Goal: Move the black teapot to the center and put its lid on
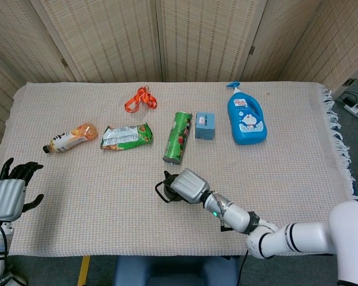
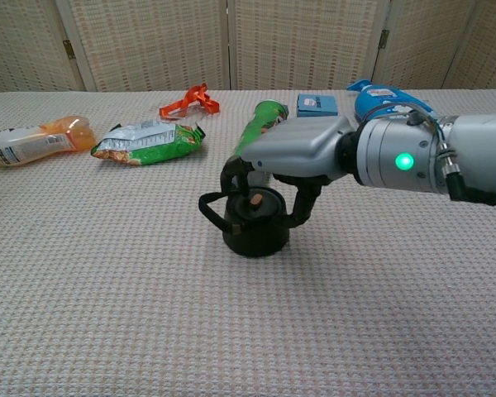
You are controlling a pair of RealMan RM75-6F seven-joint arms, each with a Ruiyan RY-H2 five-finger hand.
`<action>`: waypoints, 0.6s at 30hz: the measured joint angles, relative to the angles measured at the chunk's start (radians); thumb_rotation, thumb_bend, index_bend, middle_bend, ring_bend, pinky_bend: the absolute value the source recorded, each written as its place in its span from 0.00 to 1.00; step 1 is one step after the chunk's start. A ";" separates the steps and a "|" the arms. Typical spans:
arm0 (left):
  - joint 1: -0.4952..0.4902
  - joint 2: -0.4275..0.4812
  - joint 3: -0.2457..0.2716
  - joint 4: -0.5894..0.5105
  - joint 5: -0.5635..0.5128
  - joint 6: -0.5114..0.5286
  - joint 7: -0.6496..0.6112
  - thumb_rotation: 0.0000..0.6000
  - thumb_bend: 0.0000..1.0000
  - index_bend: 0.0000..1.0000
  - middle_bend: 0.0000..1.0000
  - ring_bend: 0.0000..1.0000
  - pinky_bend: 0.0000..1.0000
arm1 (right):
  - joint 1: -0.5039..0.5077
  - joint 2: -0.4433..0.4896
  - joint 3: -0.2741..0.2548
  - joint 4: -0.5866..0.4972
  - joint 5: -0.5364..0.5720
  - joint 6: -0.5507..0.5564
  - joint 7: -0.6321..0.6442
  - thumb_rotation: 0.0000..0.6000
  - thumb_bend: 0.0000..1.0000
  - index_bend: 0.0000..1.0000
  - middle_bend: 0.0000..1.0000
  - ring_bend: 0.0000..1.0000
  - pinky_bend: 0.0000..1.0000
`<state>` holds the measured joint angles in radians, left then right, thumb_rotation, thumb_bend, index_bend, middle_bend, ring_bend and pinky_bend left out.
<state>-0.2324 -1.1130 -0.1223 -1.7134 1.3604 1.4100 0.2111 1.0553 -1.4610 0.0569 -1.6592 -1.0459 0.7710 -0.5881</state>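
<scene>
Right hand over lidded black teapot, mid-counter, near front edge.

Chest view shows what the head view hides: the lid [image 2: 254,203] with a small brown knob seated on the black teapot [image 2: 252,225], loop handle to the left, right hand [image 2: 291,155] just above with fingers [image 2: 304,203] curled down at both sides of the lid; contact unclear, so grip state can't be told. In the head view the right hand [image 1: 188,185] covers most of the teapot [image 1: 167,192], and only there shows the left hand [image 1: 7,193], fingers spread, holding nothing, off the counter [image 1: 298,173] by its left front corner.
</scene>
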 measured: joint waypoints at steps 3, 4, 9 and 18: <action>0.000 0.000 0.000 0.000 0.000 0.000 0.001 1.00 0.19 0.22 0.19 0.17 0.00 | -0.005 0.010 0.002 -0.011 -0.004 0.015 0.003 1.00 0.38 0.21 0.32 0.87 0.76; 0.000 0.001 0.000 -0.001 0.000 0.000 0.002 1.00 0.19 0.22 0.19 0.17 0.00 | -0.008 0.015 0.003 -0.017 -0.007 0.022 0.005 1.00 0.38 0.21 0.32 0.87 0.76; -0.004 0.003 -0.003 -0.003 -0.001 -0.005 0.004 1.00 0.19 0.22 0.19 0.17 0.00 | -0.040 0.074 0.003 -0.072 -0.032 0.083 0.014 1.00 0.38 0.21 0.32 0.86 0.76; -0.009 -0.003 -0.008 0.009 -0.014 -0.015 0.003 1.00 0.19 0.22 0.19 0.17 0.00 | -0.212 0.237 -0.047 -0.204 -0.077 0.320 0.014 1.00 0.38 0.20 0.31 0.74 0.76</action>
<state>-0.2413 -1.1156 -0.1300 -1.7043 1.3468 1.3952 0.2144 0.8434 -1.2237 0.0102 -1.8635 -1.1233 1.0907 -0.5739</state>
